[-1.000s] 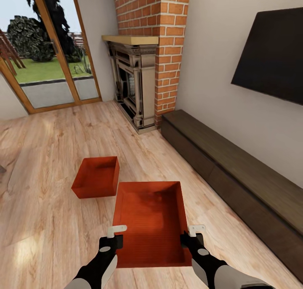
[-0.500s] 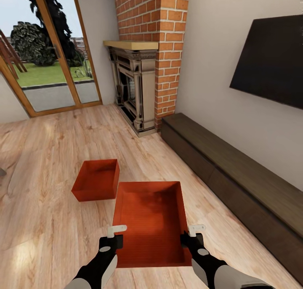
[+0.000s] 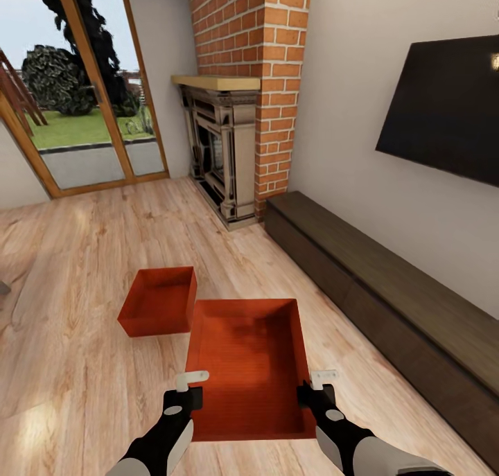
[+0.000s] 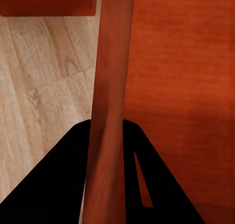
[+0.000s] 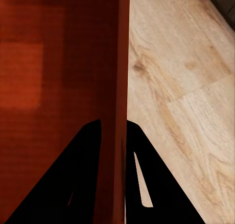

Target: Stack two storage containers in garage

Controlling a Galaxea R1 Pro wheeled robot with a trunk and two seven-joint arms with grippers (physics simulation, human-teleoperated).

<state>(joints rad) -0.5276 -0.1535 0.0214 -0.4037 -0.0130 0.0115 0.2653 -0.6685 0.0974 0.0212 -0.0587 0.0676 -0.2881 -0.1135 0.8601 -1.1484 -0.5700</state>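
Containers, head view: near container (image 3: 249,368) at lower centre, held by left gripper (image 3: 186,391) and right gripper (image 3: 316,390) on opposite walls; second container (image 3: 158,300) on the plank floor (image 3: 76,254) just above-left. Fireplace (image 3: 222,150) has slid down-frame since a second ago; held box unchanged. Likely camera motion: carry beginning.

Left wrist: fingers (image 4: 58,185) pinch the thin wall.

Right wrist: fingers (image 5: 73,180) closed on the wall too.
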